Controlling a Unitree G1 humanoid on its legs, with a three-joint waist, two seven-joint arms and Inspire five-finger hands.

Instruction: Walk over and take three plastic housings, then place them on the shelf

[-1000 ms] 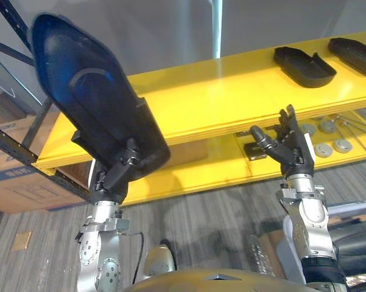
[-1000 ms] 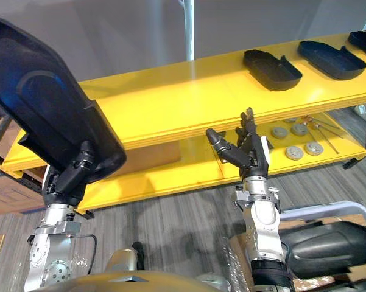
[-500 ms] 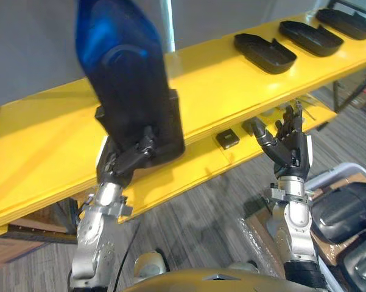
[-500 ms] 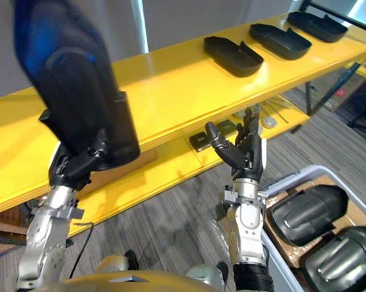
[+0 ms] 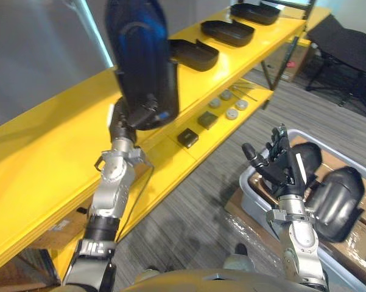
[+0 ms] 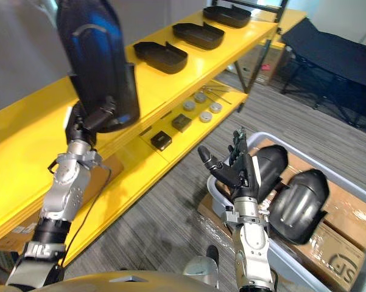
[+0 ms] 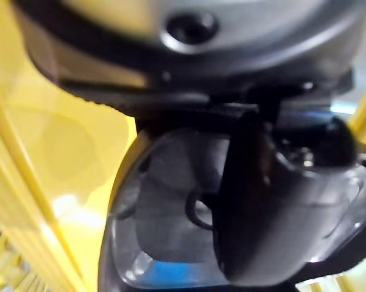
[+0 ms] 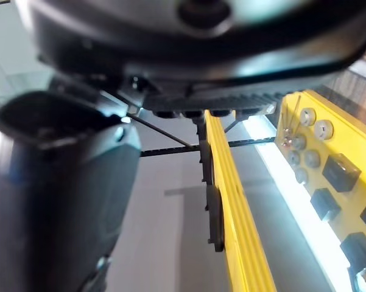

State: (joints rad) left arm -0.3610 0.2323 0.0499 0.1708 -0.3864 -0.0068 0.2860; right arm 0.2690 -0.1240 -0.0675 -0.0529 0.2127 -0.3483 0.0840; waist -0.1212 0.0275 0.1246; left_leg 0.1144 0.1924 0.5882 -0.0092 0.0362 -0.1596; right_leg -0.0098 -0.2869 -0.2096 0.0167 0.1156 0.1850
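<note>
Housings (image 6: 161, 56), three on shelf (image 6: 24, 131), one held

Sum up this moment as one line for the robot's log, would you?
left hand: shut on plastic housing, held upright by shelf | right hand: open, empty, by bin | three housings: lying on shelf

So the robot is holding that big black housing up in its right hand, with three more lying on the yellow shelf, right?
Not quite. The right eye view shows the big black housing held up in the left hand; the right hand is open and empty. And yes, three more housings lie on the yellow shelf.
</note>
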